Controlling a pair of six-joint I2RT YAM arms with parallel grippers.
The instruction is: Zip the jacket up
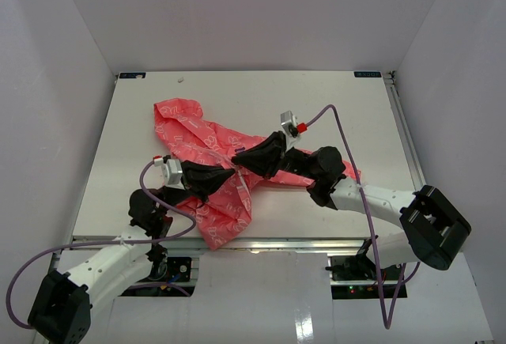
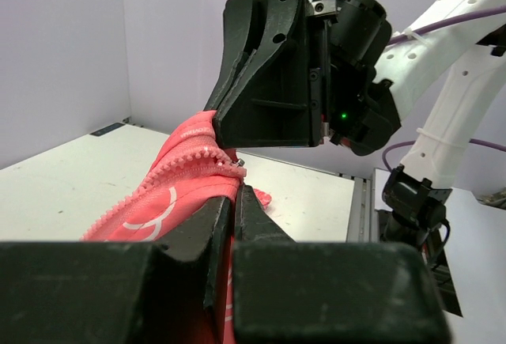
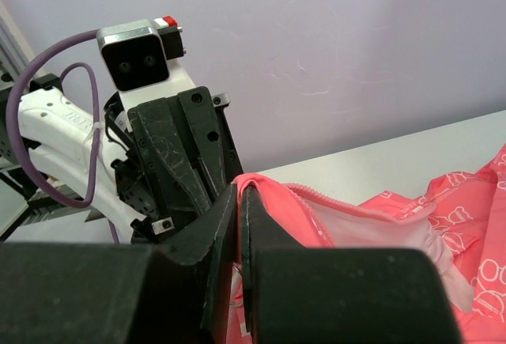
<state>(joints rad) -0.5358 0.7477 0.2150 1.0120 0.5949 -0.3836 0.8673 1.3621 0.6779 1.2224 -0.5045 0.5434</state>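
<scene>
The coral-pink jacket [image 1: 190,134] with a white outline print lies crumpled across the middle of the table, one part hanging toward the near edge. My left gripper [image 1: 231,175] is shut on a raised fold of it. In the left wrist view, pink zipper teeth [image 2: 194,158] run up to the left gripper's [image 2: 235,195] tips. My right gripper [image 1: 238,155] faces the left one from the right, tips almost touching it. It is shut on the jacket's edge [image 3: 273,202] in the right wrist view, where the right gripper [image 3: 240,192] pinches fabric beside a zipper row [image 3: 324,199] and paler lining. The slider is hidden.
The white table [image 1: 332,99] is enclosed by pale walls on three sides. A metal rail [image 1: 403,134] runs along its right edge. A purple cable [image 1: 340,122] loops over the right arm, and another trails from the left arm at the near edge.
</scene>
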